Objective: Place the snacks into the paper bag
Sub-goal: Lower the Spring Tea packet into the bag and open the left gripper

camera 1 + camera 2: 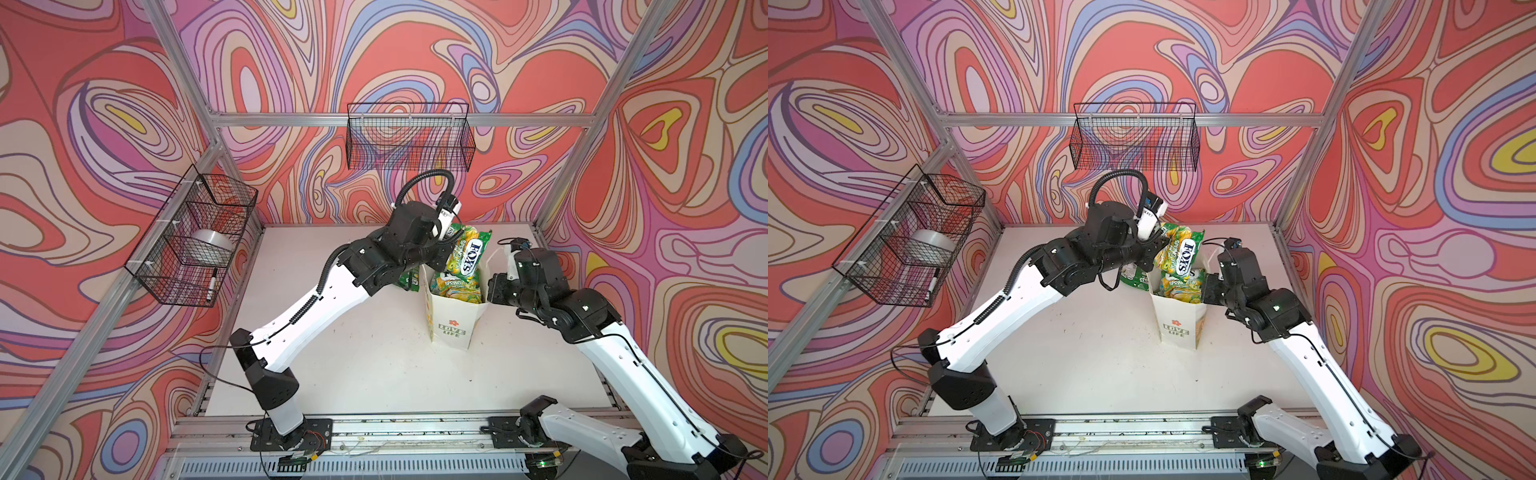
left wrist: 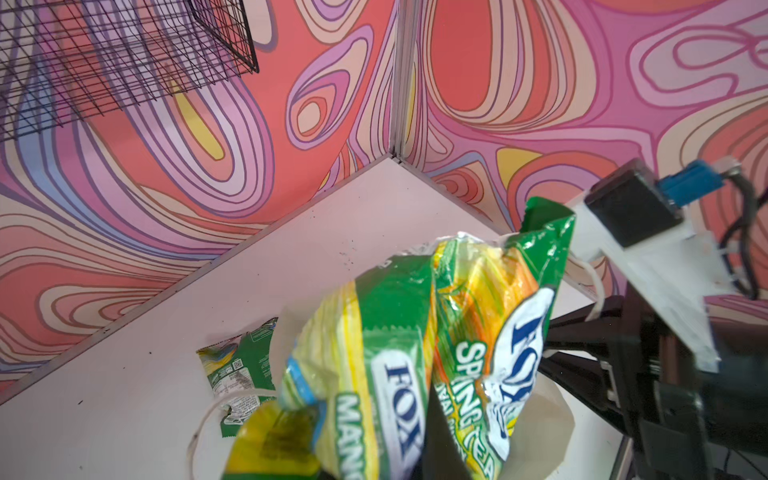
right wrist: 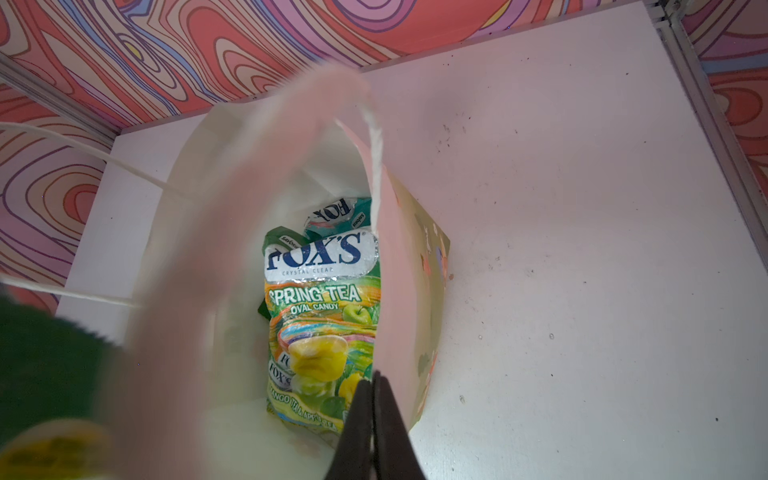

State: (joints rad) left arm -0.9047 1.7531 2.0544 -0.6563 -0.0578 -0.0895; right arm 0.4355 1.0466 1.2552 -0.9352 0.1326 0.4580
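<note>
Top views: the left gripper [image 1: 444, 248] reaches over the paper bag [image 1: 453, 328]; the bag stands upright on the white table [image 1: 353, 365], right of middle and about midway front to back
Left jaws: nearly closed, pinching the held Spring Tea packet [image 1: 467, 251], which hangs tilted above the bag's mouth; in the left wrist view a mango packet [image 2: 374, 374] presses against it; gripped or not, I cannot tell
Right gripper [image 3: 372, 380]: jaws pressed together on the bag's right wall at its rim
Inside the bag: an upright Spring Tea packet [image 3: 322, 316] standing on end; a teal packet [image 3: 336, 214] lies partly under it
Loose packet [image 1: 409, 280]: green, flat on the table, just left of the bag, partly hidden by the left arm
</note>
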